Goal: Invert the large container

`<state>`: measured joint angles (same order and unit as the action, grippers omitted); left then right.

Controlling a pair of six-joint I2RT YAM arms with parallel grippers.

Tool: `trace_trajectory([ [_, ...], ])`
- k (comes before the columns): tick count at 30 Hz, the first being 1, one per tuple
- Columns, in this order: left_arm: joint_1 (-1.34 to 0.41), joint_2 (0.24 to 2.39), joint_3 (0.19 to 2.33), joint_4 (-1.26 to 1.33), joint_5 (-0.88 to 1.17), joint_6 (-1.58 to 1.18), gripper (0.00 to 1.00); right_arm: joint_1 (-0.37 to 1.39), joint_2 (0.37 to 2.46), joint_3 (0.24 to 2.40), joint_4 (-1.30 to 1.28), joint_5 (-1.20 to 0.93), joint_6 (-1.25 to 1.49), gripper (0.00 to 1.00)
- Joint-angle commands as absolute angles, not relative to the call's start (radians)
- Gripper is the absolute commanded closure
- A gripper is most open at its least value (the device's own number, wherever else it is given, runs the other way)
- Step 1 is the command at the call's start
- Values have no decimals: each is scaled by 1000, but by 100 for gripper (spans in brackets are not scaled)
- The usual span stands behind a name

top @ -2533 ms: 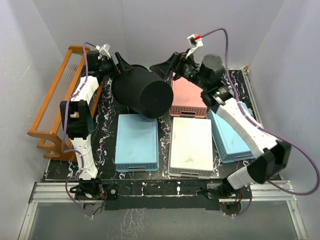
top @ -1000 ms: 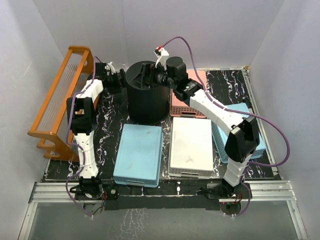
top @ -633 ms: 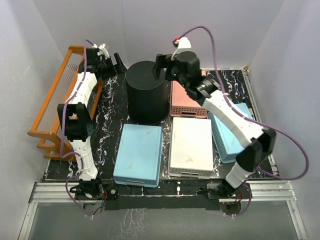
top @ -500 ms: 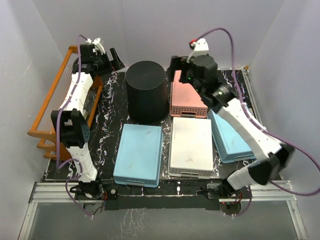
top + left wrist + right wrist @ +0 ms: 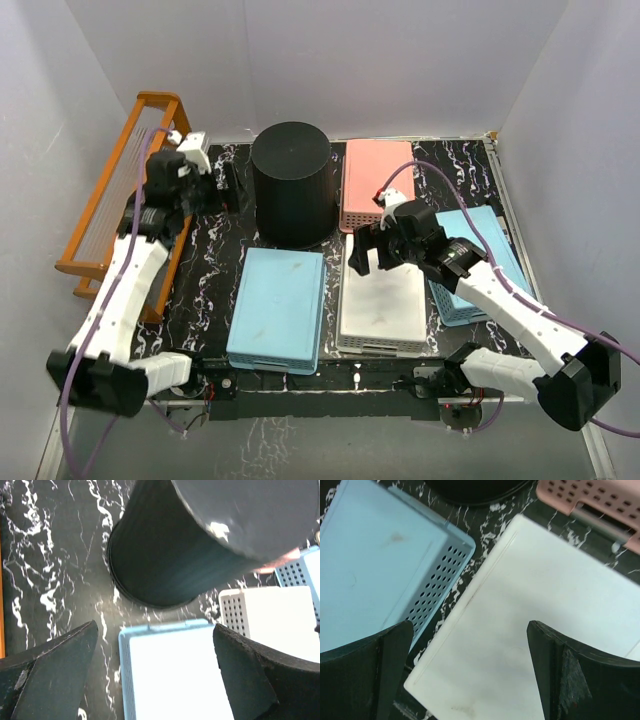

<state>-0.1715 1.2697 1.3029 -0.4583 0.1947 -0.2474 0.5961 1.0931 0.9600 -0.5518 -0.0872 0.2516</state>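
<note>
Black container (image 5: 292, 185), marbled black table (image 5: 210, 260)
</note>
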Motion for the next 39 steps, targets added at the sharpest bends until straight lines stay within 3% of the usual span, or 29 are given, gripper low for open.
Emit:
trace_trajectory([
  [1, -187, 1079, 1202, -629, 216, -180, 1, 598, 1061, 929, -477, -232, 309, 2],
  [6, -229, 976, 1140, -772, 166, -177, 1, 660, 1114, 871, -386, -398, 335, 2],
  [18, -241, 894, 951, -867, 169, -335, 2, 886, 1261, 863, -301, -285, 388, 2],
  [35, -243, 1028, 736, -699, 344, -575, 10, 893, 1506, 914, -222, -65, 529, 2],
  [39, -242, 1036, 729, -575, 368, -640, 5, 893, 1557, 935, -183, -29, 535, 2],
])
